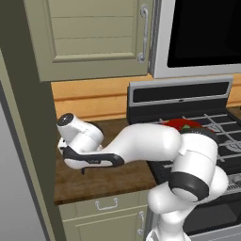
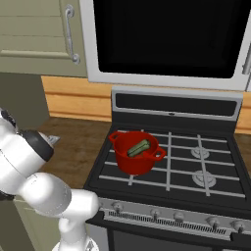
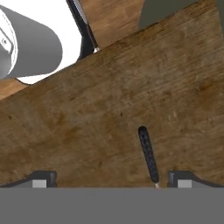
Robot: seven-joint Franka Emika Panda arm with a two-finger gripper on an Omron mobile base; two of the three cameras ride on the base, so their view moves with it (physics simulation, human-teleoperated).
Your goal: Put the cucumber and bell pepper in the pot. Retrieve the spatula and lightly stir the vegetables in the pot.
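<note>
My gripper (image 3: 111,179) points down at the wooden counter (image 3: 109,109), open, with nothing between its fingertips (image 3: 41,178). The spatula's thin black handle (image 3: 148,154) lies on the counter between them, nearer the right tip; its head is cut off at the bottom of the hand view. The red pot (image 2: 136,158) stands on the stove's front left burner, far to the right of the hand. The dark green cucumber (image 2: 139,148) lies inside it. I cannot make out the bell pepper against the pot's red inside. My arm (image 1: 141,146) stretches left over the counter and hides most of the pot (image 1: 181,124).
The black stove (image 2: 196,171) stands right of the counter (image 1: 103,174), with a microwave (image 2: 166,39) above it. A cabinet (image 1: 94,37) hangs over the counter. A tall grey panel (image 1: 28,141) closes off the counter's left end.
</note>
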